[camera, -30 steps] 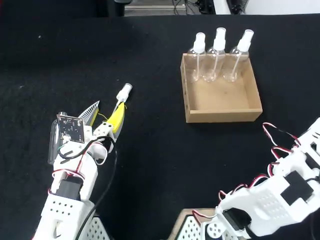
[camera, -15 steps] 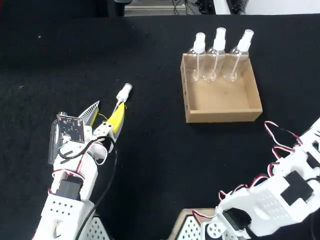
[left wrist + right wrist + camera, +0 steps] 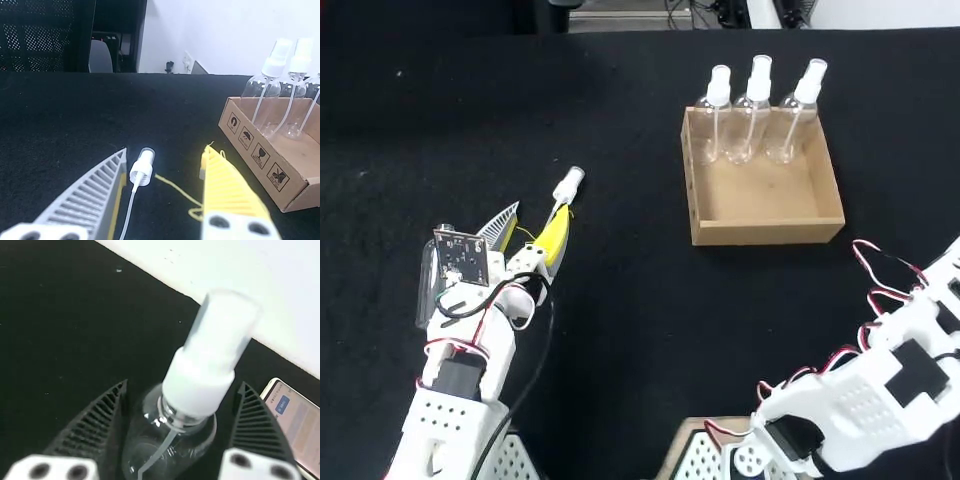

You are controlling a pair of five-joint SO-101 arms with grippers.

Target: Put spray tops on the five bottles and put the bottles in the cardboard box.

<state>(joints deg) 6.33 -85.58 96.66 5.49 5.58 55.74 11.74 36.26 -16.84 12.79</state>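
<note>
A loose white spray top (image 3: 141, 168) with its thin tube lies on the black table between the fingers of my open left gripper (image 3: 165, 151), nearer the grey finger (image 3: 95, 200) than the yellow one (image 3: 227, 192). From above, the spray top (image 3: 568, 184) lies just past the left gripper (image 3: 540, 210). My right gripper (image 3: 183, 386) is open around a clear bottle (image 3: 165, 445) that carries a spray top (image 3: 207, 365). The cardboard box (image 3: 765, 232) holds three capped bottles (image 3: 752, 110) along its far wall. Another clear bottle (image 3: 425, 290) lies beside my left arm.
The right arm (image 3: 880, 400) sits at the lower right corner of the table, its gripper past the frame edge. A phone (image 3: 290, 410) lies near the bottle between the right gripper's fingers. Black cloth between the arms and in front of the box is bare.
The right arm has shifted slightly toward the lower right edge of the high view. The left arm and the spray top have not moved.
</note>
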